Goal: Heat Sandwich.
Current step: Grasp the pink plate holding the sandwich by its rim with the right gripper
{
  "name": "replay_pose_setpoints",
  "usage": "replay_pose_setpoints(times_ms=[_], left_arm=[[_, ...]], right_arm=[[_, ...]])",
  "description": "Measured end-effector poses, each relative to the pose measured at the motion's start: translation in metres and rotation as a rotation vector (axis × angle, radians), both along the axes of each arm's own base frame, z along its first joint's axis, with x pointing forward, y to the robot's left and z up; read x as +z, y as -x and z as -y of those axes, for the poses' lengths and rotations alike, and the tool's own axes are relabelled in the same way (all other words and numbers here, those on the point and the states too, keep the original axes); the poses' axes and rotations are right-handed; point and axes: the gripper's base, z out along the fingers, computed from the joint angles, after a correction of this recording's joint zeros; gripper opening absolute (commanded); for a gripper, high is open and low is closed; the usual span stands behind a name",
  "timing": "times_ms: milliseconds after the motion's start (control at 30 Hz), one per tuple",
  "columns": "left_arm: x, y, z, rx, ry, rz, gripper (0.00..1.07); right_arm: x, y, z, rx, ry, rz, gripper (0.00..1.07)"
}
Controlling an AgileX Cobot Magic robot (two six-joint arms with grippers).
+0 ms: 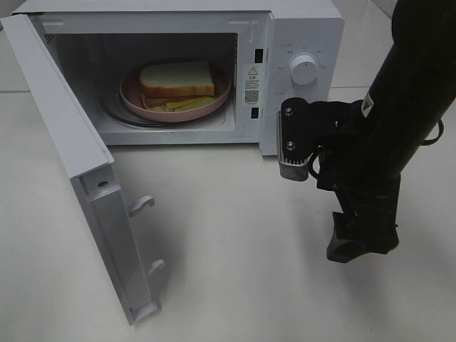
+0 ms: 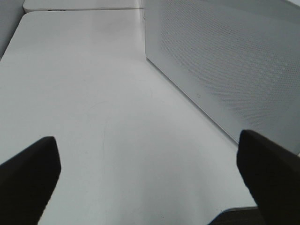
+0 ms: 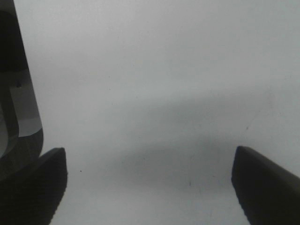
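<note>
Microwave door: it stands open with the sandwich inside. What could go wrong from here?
1. The door must swing toward the latch side, where the right arm hangs close to the microwave; closing it could strike the arm.
2. A hard push may slide the microwave on the smooth table.
3. A slam could jolt the sandwich on its plate.

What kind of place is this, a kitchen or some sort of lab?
Probably a robot test bench rather than a home kitchen: a white microwave stands open on a bare white table, with a sandwich on a pink plate inside, and a black robot arm close by.
</note>
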Motion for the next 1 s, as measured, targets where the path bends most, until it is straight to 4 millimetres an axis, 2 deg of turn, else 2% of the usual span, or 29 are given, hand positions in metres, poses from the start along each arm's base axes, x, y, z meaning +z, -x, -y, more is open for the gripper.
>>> replay_pose_setpoints(times_ms=[300, 533, 667, 900, 1000], left_arm=[[0.0, 0.0, 0.0, 0.0, 0.0, 0.0, 0.98], [0.0, 0.0, 0.0, 0.0, 0.0, 0.0, 0.98], [0.0, 0.0, 0.0, 0.0, 0.0, 0.0, 0.98], [0.0, 0.0, 0.0, 0.0, 0.0, 0.0, 0.98], [0.0, 0.0, 0.0, 0.0, 0.0, 0.0, 0.98]], right_arm=[[0.004, 0.002, -0.015, 0.12, 0.043, 0.097, 0.88], [0.034, -0.02, -0.03, 0.135, -0.048, 0.277, 0.87], [0.042, -0.029, -0.035, 0.169, -0.081, 0.385, 0.87], [0.043, -0.038, -0.04, 0.21, -0.103, 0.483, 0.86], [0.036, -0.048, -0.046, 0.223, -0.09, 0.489, 0.86]])
